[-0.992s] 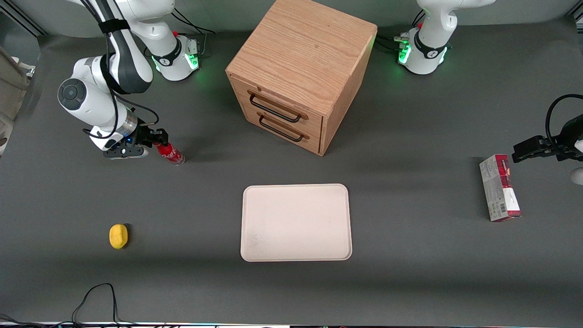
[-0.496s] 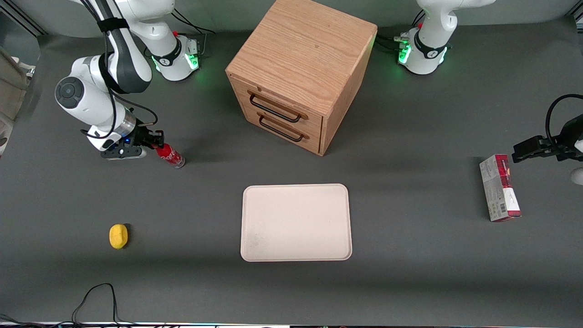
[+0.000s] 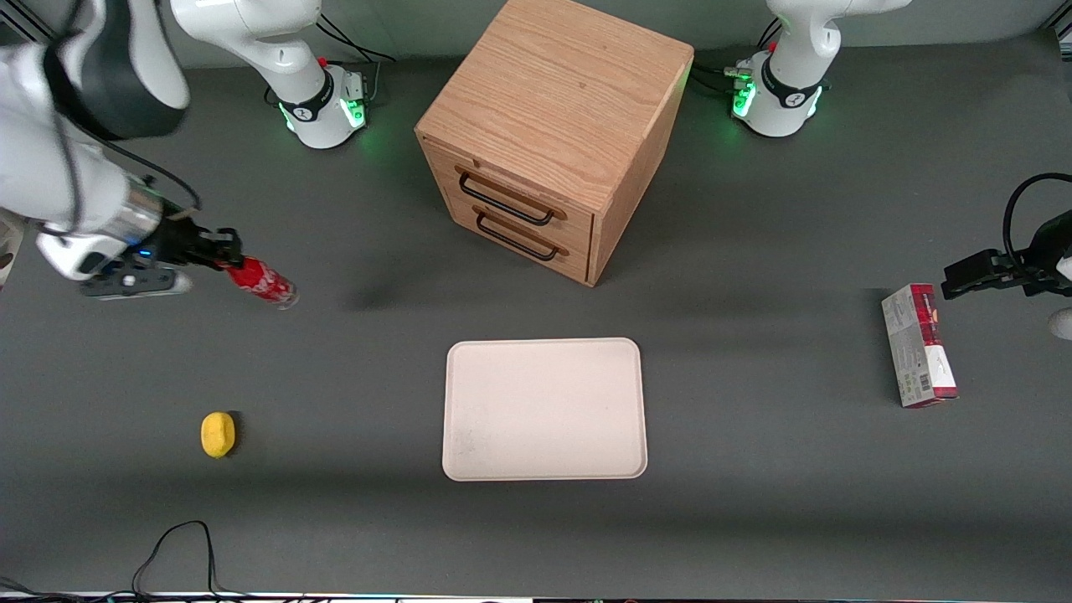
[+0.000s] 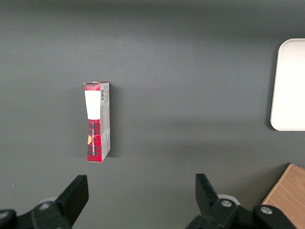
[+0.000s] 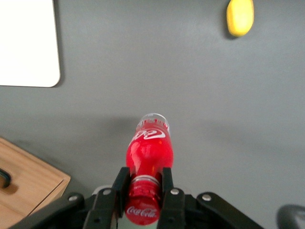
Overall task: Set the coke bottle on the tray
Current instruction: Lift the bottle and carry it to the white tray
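While the neck just below the red cap is pinched between the two black fingers (image 5: 167, 183), the coke bottle (image 5: 148, 155) is held lifted above the dark table (image 3: 754, 502), its clear base pointing away from the gripper (image 5: 144, 187). In the front view the gripper (image 3: 219, 249) is seen toward the working arm's end of the table, with the coke bottle (image 3: 261, 282) carried tilted, well apart from the tray (image 3: 544, 409). A yellow lemon-like object (image 3: 218, 435) is seen nearer the front camera than the bottle. A wooden drawer cabinet (image 3: 548, 134) stands farther from the front camera than the tray, and a red-and-grey box (image 3: 918, 345) lies toward the parked arm's end.
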Controlling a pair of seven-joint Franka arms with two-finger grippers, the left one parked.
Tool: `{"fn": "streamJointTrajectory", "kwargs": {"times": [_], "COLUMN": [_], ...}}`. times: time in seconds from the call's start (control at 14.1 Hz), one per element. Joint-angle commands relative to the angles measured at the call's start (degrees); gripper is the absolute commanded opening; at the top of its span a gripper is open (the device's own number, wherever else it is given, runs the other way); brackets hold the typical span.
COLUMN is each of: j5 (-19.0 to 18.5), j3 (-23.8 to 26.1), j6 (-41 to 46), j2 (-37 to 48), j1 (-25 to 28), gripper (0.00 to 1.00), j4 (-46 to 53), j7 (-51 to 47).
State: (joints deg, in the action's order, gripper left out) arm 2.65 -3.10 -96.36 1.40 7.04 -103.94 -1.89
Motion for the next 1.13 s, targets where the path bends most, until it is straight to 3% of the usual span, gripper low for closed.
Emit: {"fn": "streamJointTrajectory", "kwargs": {"times": [0.0,0.21,0.64,1.06], "j5": [-1.2,-1.2,-0.7,-1.1], "j3": [-0.3,-0.2,3.4,5.4], "j6": [13.3,19.4,18.8,-1.8], "j2": [-11.2,-19.0,-33.9,-44.5], "j1": [-0.2,0.0,1.8,10.3], "gripper": [0.0,0.0,0.0,0.0], "j4": [21.6,33.8,49.2,53.4], "j7": [-0.6,-1.2,-16.1,-40.4]}}
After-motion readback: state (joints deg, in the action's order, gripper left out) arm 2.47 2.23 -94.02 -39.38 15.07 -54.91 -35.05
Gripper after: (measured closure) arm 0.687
